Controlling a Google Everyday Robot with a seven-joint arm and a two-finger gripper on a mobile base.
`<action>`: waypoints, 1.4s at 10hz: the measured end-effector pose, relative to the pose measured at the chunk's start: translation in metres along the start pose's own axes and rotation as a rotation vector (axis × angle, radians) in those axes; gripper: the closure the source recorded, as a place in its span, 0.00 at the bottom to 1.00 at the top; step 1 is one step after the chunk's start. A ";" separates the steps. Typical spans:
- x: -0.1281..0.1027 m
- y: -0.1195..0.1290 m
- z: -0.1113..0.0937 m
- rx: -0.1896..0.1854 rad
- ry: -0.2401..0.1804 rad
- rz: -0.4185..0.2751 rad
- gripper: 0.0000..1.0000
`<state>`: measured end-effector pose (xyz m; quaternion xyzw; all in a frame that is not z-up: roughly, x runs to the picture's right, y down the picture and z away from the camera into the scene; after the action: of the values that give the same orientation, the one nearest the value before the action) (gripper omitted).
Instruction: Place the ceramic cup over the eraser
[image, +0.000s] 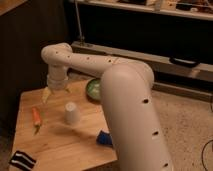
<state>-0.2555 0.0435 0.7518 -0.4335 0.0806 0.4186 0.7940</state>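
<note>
The white ceramic cup (71, 113) stands mouth down near the middle of the wooden table (60, 145). A black-and-white striped eraser (22, 161) lies flat at the table's front left corner, well apart from the cup. My gripper (56, 93) hangs above the table's back left part, behind and to the left of the cup. It is open and holds nothing. One pale yellowish fingertip (46, 95) points down. The thick white arm (125, 100) sweeps in from the right and hides the table's right side.
A round green bowl (93, 89) sits at the back of the table, partly behind the arm. A thin orange stick (36, 117) lies left of the cup. A blue pad (103, 138) peeks out by the arm near the front. Dark shelving stands behind.
</note>
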 end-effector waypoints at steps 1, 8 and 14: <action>0.000 0.000 0.000 0.000 0.000 0.000 0.20; 0.007 0.013 0.001 0.157 -0.034 0.029 0.20; 0.032 0.019 0.005 0.532 -0.248 0.069 0.20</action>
<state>-0.2499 0.0714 0.7276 -0.1527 0.1046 0.4594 0.8687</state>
